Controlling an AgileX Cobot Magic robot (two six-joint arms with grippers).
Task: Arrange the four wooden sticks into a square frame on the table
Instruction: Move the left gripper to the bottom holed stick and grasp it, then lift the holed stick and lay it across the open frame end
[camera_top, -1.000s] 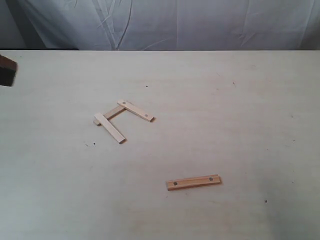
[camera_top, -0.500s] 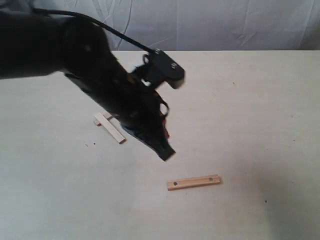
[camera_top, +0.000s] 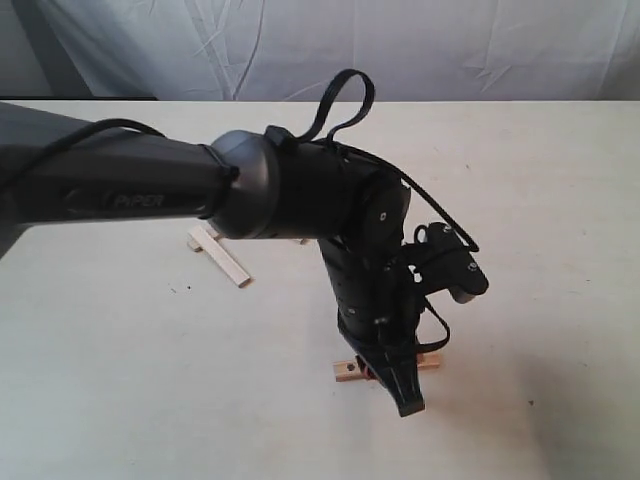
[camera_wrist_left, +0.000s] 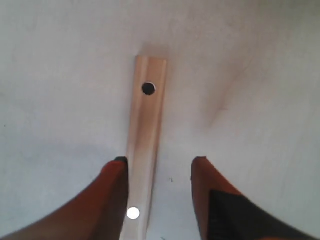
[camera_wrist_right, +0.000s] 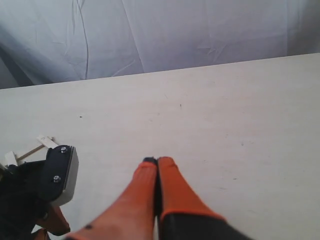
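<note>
Tan wood runs lengthwise between the orange fingers (camera_wrist_left: 112, 185) of the left pincer (camera_wrist_left: 159, 162): this is the holed stick (camera_wrist_left: 147, 120), lying flat on the cream tabletop (camera_wrist_left: 260, 75). The pincer's jaws stand apart and straddle the stick near its middle. One finger meets the stick's long edge, though I cannot tell whether it truly touches. The other finger stands clear of the stick, with bare tabletop between them. A dark hole (camera_wrist_left: 148, 88) shows near the stick's far end, and a second hole (camera_wrist_left: 133, 213), bright here, sits low between the fingers. In the exterior view the black left arm (camera_top: 300, 195) reaches across the middle and hangs over this stick, so only its two ends peek out on either side of the pincer. The stick lies toward the near edge of the tabletop, well apart from the other sticks. Farther back and to the left, a plain stick (camera_top: 222, 257) rests slantwise on the tabletop, and the arm covers what lies just beside it. The right pincer (camera_wrist_right: 157, 165) hangs above open tabletop with its orange fingers pressed together and nothing between them. A wrinkled white cloth (camera_wrist_right: 200, 30) hangs behind the tabletop.
</note>
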